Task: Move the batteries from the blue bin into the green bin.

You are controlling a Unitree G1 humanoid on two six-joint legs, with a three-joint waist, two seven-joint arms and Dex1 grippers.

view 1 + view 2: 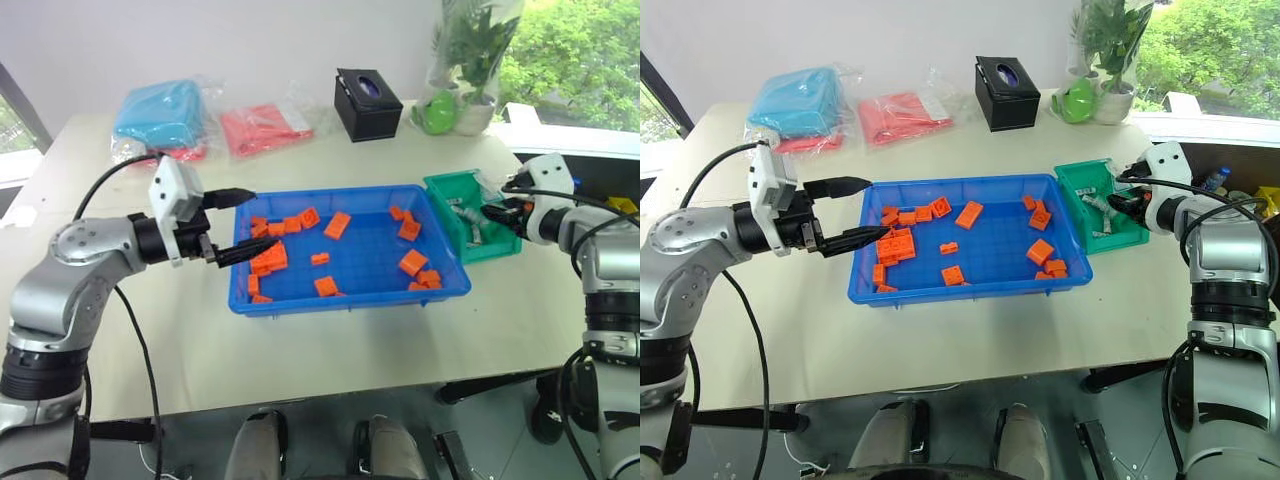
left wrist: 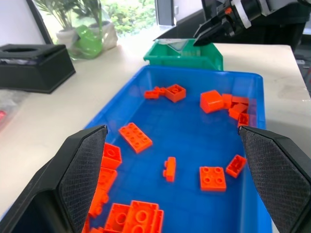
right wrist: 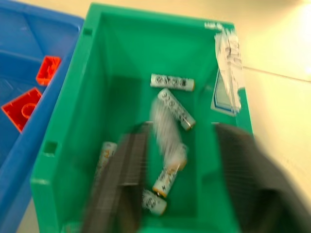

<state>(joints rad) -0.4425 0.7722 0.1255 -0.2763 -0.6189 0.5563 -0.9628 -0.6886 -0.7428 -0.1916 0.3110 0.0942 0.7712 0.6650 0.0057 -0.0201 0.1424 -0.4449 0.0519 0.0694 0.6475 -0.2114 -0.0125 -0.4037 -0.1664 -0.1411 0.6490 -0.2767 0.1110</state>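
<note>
Pale worktop (image 1: pixel 330 350) seen from above, two robot arms reaching in from either side. Blue bin (image 1: pixel 345 296) near the middle, scattered with orange toy bricks (image 1: pixel 268 258); no silver cylinders visible among them. Green bin (image 3: pixel 121 68) touching the blue bin's right end, toward the worktop's right edge. Batteries (image 3: pixel 176 109) lying inside the green bin, several of them, at mixed angles on its floor; one streaked with blur, apparently mid-fall between the fingers. Right gripper (image 3: pixel 182 165) poised just above the green bin's open top, fingers parted with a clear gap, holding nothing. Left gripper (image 1: pixel 235 225) at the blue bin's left end, pointing roughly level across the rim, fingers spread wide, empty, hanging over the nearest cluster of bricks. Along the worktop's far edge: a light-blue wrapped package (image 1: pixel 160 112) at the far left corner, a red wrapped package (image 1: pixel 262 128) beside it, a black tissue box (image 1: pixel 368 103), and a potted plant (image 1: pixel 466 60) with a lime-green object beside it (image 1: pixel 436 112) at the far right.
</note>
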